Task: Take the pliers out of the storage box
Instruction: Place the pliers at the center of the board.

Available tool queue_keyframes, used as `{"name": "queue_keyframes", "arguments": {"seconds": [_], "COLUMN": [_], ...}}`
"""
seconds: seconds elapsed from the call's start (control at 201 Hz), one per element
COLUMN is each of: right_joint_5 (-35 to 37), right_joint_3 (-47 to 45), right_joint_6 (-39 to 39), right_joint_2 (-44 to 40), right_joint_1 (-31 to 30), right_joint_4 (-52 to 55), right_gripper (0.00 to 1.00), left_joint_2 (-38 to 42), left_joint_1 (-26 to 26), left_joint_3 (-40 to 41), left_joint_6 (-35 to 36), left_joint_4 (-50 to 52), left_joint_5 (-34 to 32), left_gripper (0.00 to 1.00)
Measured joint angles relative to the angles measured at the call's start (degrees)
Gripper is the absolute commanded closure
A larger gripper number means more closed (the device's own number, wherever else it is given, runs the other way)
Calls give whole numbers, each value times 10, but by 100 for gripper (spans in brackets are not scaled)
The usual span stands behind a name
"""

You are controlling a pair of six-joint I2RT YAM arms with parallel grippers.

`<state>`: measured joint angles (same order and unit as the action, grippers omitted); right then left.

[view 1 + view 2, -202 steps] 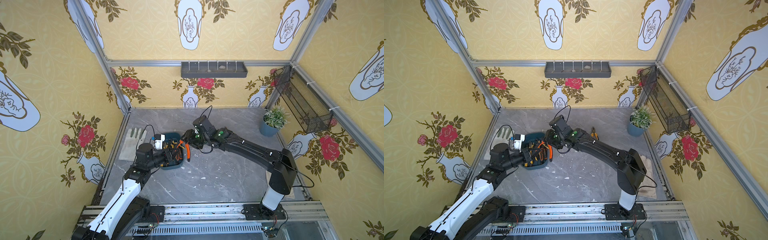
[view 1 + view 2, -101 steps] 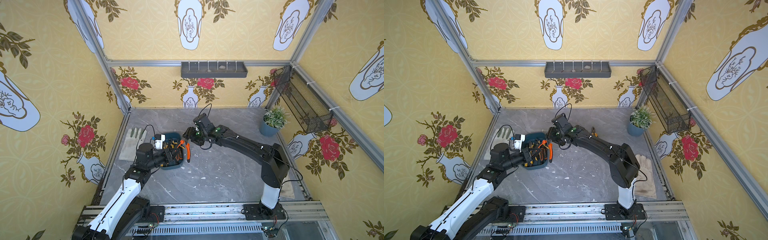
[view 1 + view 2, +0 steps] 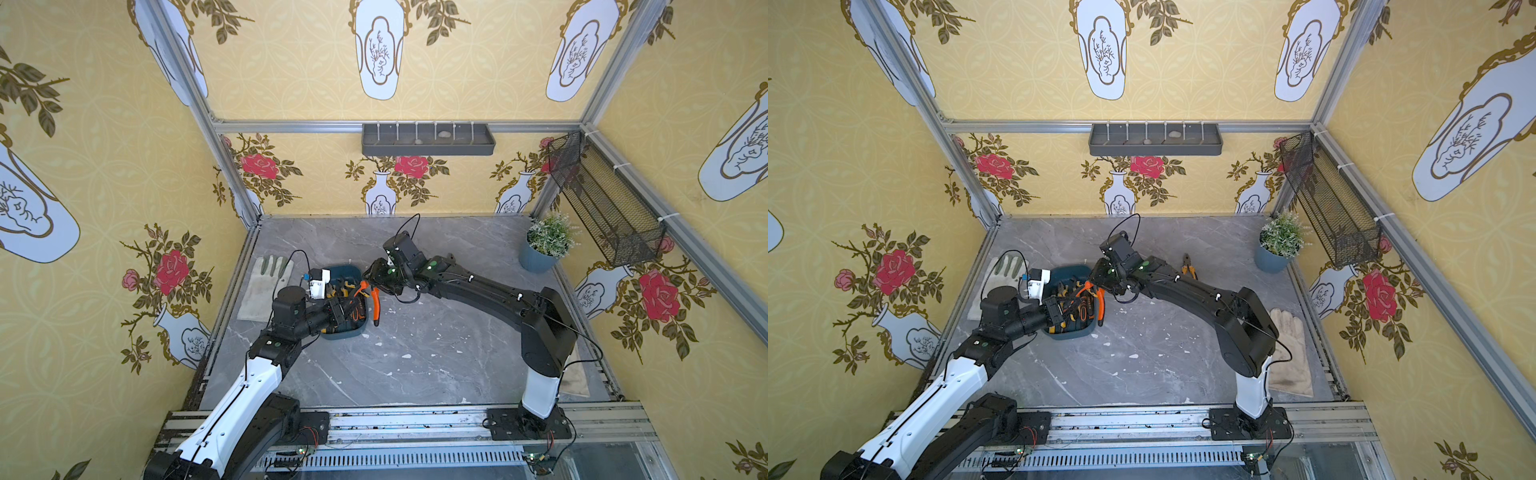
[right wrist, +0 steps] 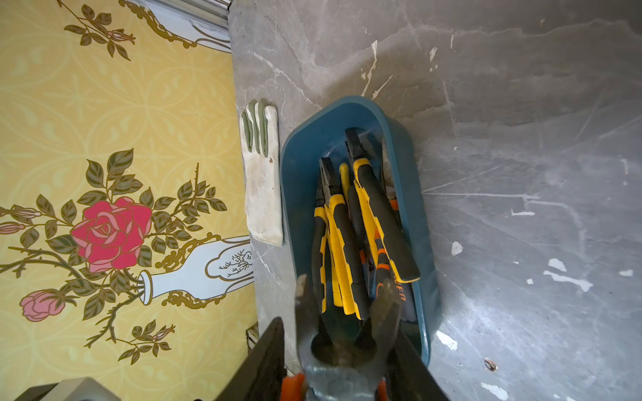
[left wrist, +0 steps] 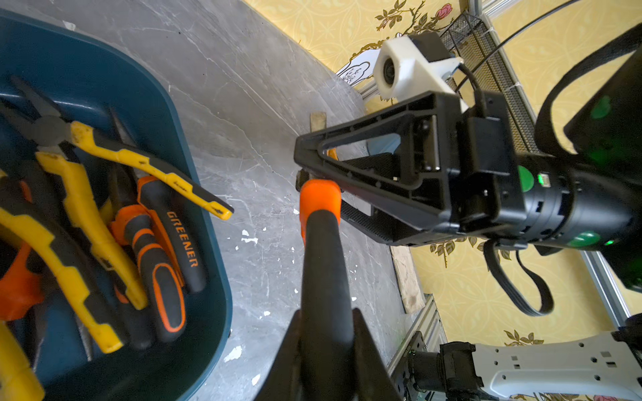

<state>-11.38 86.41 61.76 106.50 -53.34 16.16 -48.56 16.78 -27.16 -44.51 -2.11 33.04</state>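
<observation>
The dark teal storage box [image 3: 345,334] [image 3: 1073,336] [image 4: 302,145] sits at the table's left and holds several yellow-and-black and orange-and-black pliers [image 5: 87,215] [image 4: 347,225]. One orange-handled pliers [image 3: 376,305] [image 3: 1100,309] [image 5: 323,260] hangs over the box's right rim. My left gripper [image 3: 353,303] [image 5: 324,312] is shut on its black-and-orange handle. My right gripper [image 3: 370,278] [image 5: 305,173] [image 4: 335,323] is closing around the same tool's grey metal head [image 4: 344,371], one finger on each side. Its nose is spread open.
One more pliers [image 3: 1188,268] lies on the table behind the right arm. A white glove [image 3: 266,286] lies left of the box, another glove [image 3: 1289,353] by the right arm's base. A potted plant [image 3: 540,257], wire basket [image 3: 602,199] and grey wall tray [image 3: 428,139] line the back and right.
My right gripper has moved left to the box's right rim and its fingers have come in around the pliers' head. The left gripper kept its hold and barely moved.
</observation>
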Motion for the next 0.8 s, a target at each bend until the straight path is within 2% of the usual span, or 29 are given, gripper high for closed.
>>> {"name": "queue_keyframes", "arguments": {"seconds": [0.194,0.493,0.528,0.593,0.612,0.697,0.797], "right_joint_5": [7,12,12,14,14,12,14], "right_joint_3": [-8,-15,-15,-15,-15,-22,-28], "right_joint_6": [15,27,27,27,27,13,-3], "right_joint_2": [0,-8,-9,-10,-10,-19,-29], "right_joint_1": [0,-1,-1,-1,-1,-2,-3], "right_joint_4": [-14,-31,-32,-35,-36,-33,-10], "right_gripper": [70,78,83,91,92,94,95], "left_joint_2": [0,0,0,0,0,0,-1], "left_joint_1": [1,1,1,1,1,1,0], "left_joint_3": [0,1,1,1,1,1,1], "left_joint_6": [4,6,6,6,6,5,4], "left_joint_4": [9,9,9,9,9,-1,-9], "left_joint_5": [2,12,13,13,12,0,-5], "left_gripper": [100,100,92,62,55,45,28]}}
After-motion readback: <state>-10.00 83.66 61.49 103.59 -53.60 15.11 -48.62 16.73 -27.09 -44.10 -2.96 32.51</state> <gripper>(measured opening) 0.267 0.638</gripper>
